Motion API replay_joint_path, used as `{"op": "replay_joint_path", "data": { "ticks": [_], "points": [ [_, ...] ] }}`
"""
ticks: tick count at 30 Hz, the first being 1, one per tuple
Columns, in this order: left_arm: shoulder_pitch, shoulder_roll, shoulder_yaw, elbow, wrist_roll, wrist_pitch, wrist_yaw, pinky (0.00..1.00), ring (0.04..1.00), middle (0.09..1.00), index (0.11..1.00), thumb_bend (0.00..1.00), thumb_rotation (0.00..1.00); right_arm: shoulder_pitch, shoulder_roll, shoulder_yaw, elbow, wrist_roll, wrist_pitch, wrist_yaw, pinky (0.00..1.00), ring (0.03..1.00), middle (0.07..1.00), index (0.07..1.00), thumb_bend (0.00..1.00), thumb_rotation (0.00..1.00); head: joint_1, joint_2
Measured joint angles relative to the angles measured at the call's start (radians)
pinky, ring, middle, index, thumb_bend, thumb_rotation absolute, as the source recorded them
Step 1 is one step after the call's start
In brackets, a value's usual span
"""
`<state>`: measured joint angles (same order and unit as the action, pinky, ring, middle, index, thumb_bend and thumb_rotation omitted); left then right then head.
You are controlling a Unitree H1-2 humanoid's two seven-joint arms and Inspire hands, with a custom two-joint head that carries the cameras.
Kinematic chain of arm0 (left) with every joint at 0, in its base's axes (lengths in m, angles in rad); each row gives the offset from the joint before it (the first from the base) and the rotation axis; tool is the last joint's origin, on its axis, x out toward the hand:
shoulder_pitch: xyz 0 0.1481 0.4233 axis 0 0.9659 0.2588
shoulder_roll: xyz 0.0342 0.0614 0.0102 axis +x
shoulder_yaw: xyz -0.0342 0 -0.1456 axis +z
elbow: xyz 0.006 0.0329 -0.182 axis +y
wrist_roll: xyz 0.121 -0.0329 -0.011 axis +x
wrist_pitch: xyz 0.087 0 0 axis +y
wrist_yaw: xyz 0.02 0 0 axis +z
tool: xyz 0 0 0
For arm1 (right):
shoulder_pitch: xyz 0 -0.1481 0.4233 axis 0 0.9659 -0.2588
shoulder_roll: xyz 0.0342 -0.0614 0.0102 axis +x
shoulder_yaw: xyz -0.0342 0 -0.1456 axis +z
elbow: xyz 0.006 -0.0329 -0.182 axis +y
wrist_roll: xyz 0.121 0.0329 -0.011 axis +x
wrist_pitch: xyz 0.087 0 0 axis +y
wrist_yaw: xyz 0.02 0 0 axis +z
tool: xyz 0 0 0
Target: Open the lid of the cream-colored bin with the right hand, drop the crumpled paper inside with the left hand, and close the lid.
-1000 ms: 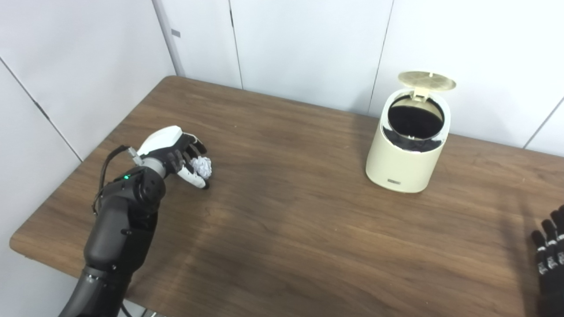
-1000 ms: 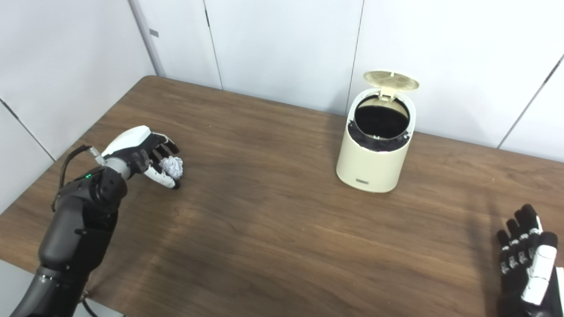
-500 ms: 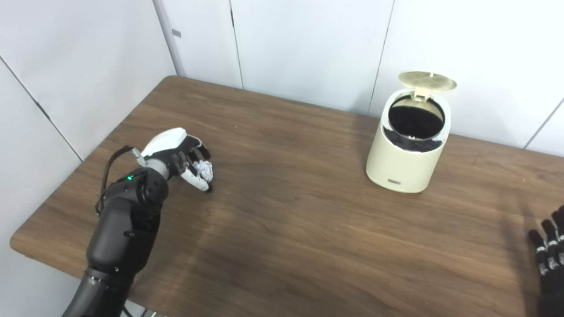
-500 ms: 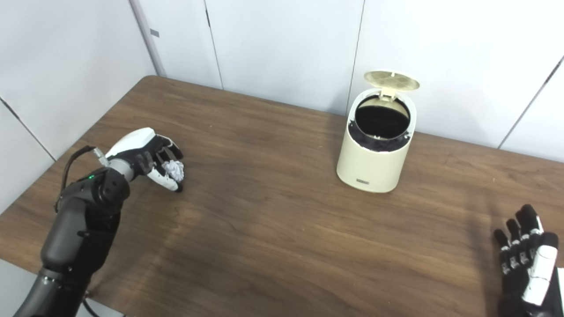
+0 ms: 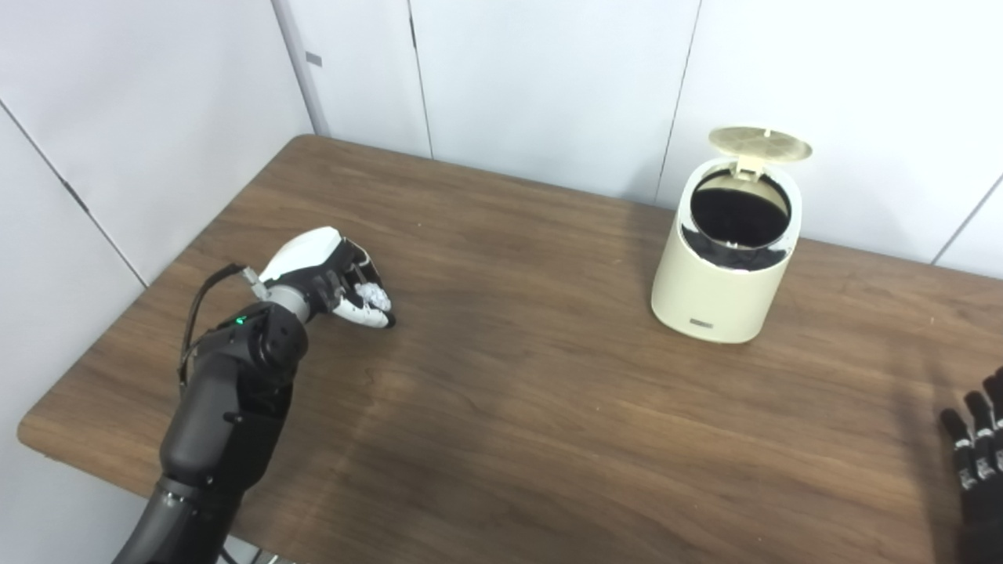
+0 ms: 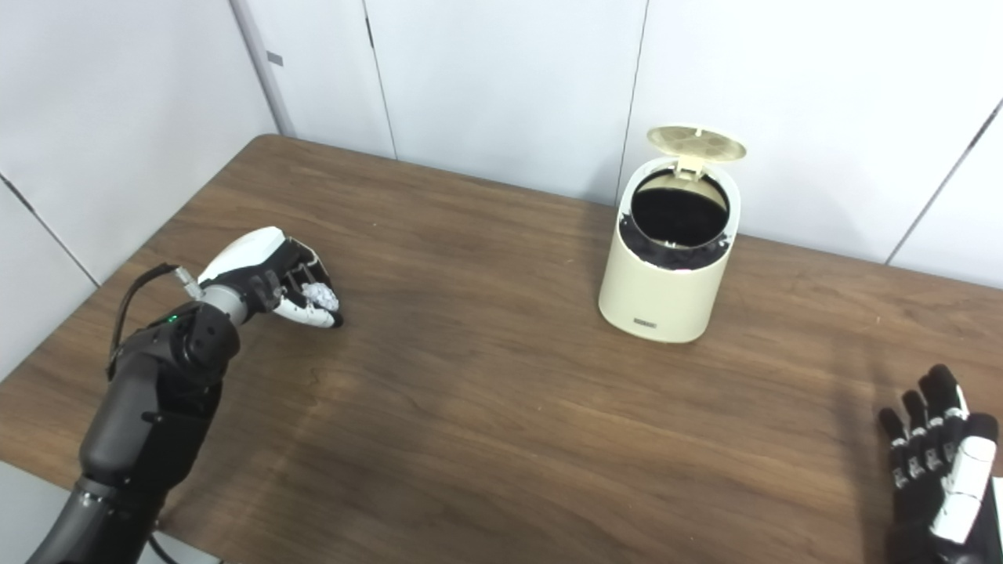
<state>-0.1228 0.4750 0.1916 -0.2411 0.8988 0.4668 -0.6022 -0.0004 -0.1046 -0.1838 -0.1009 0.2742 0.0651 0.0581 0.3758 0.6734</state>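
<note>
head cameras, downward (side by side), shared table (image 5: 501, 407)

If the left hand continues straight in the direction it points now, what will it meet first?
Probably nothing: the left hand, shut on the crumpled paper, points rightward over bare table; the bin seems farther back.

Matt wood-grain table (image 5: 548, 407), smooth cream plastic bin (image 5: 717, 294) with glossy rim, crinkled white paper (image 6: 321, 296), glossy white hand shell (image 5: 302, 252)
</note>
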Motion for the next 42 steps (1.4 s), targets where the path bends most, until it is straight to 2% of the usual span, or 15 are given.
{"op": "replay_joint_path", "data": {
  "ticks": [7, 12, 14, 16, 19, 23, 29, 34, 42],
  "points": [
    [0.001, 0.005, -0.013, 0.001, -0.011, 0.0, 0.031, 0.45, 0.414, 0.48, 0.496, 0.5, 0.0, 0.001, -0.001, -0.001, 0.003, 0.0, -0.005, 0.004, 0.91, 0.974, 0.971, 0.933, 0.43, 1.0, -0.006, -0.003],
    [0.009, 0.005, -0.017, -0.001, -0.04, -0.001, 0.082, 0.51, 0.478, 0.519, 0.463, 0.5, 0.0, 0.001, 0.0, -0.001, 0.007, -0.003, -0.013, 0.004, 0.92, 0.978, 0.974, 0.934, 0.42, 1.0, -0.015, -0.005],
    [0.015, 0.005, -0.018, -0.005, -0.053, -0.003, 0.099, 0.51, 0.48, 0.52, 0.462, 0.5, 0.0, 0.001, 0.001, -0.001, 0.007, -0.003, -0.014, 0.003, 0.92, 0.975, 0.972, 0.932, 0.42, 1.0, -0.023, -0.008],
    [0.017, 0.005, -0.02, -0.01, -0.067, -0.003, 0.106, 0.47, 0.451, 0.51, 0.473, 0.5, 0.0, 0.0, 0.003, -0.002, 0.007, -0.003, -0.015, 0.0, 0.93, 0.97, 0.966, 0.926, 0.41, 1.0, -0.028, -0.011],
    [0.019, 0.004, -0.03, -0.038, -0.074, -0.002, 0.126, 0.51, 0.477, 0.533, 0.455, 0.5, 0.0, 0.0, 0.008, -0.005, 0.009, -0.003, -0.018, -0.003, 0.95, 0.968, 0.962, 0.923, 0.42, 1.0, -0.04, -0.015],
    [0.019, -0.006, -0.049, -0.067, -0.076, -0.002, 0.165, 0.45, 0.441, 0.527, 0.464, 0.5, 0.0, -0.002, 0.012, -0.008, 0.017, -0.002, -0.031, -0.004, 0.96, 0.98, 0.975, 0.926, 0.44, 1.0, -0.049, -0.02],
    [0.013, -0.018, -0.094, -0.082, -0.073, -0.002, 0.176, 0.42, 0.419, 0.506, 0.48, 0.5, 0.0, -0.008, 0.01, -0.009, 0.033, -0.003, -0.047, 0.0, 0.97, 0.982, 0.977, 0.936, 0.46, 1.0, -0.06, -0.028],
    [-0.001, -0.028, -0.134, -0.091, -0.076, -0.014, 0.197, 0.44, 0.428, 0.511, 0.47, 0.5, 0.0, -0.009, 0.012, -0.011, 0.034, -0.002, -0.051, -0.001, 0.96, 0.982, 0.98, 0.937, 0.45, 1.0, -0.08, -0.035],
    [-0.005, -0.027, -0.154, -0.092, -0.112, -0.051, 0.218, 0.44, 0.433, 0.512, 0.465, 0.5, 0.0, -0.01, 0.012, -0.017, 0.043, -0.002, -0.079, 0.0, 0.96, 0.991, 0.987, 0.954, 0.47, 1.0, -0.138, -0.058]
  ]
}}
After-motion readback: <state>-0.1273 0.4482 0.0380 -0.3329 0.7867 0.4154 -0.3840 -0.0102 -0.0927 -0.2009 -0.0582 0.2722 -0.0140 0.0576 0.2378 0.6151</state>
